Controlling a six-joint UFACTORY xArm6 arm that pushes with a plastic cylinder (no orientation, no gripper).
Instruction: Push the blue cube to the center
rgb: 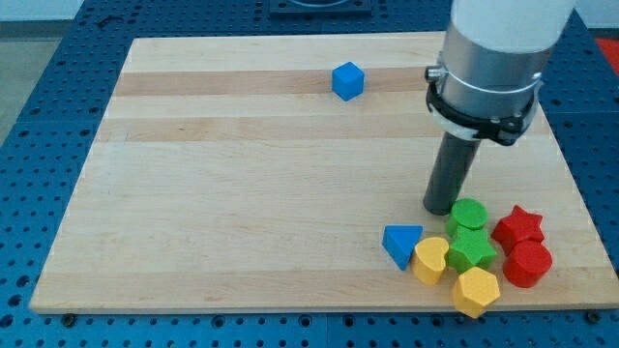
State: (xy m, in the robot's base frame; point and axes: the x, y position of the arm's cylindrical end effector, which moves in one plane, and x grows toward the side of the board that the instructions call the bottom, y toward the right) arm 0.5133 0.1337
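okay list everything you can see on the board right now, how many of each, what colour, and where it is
blue cube: one, blue, near the view's top, a little right of the middle, alone.
blue triangular block: one, blue, lower right, at the left end of the cluster.
yellow heart-like block: one, yellow, just right of the blue triangular block.
yellow hexagonal block: one, yellow, at the cluster's bottom, nearest the view's bottom.
green cylinder: one, green, top of the cluster.
green star-like block: one, green, directly below the green cylinder.
red star: one, red, right end of the cluster.
red cylinder: one, red, below the red star.
wooden board: one, light wood, fills most of the view, on a blue perforated table.
my tip: one, dark rod, just left of the green cylinder, far from the blue cube.
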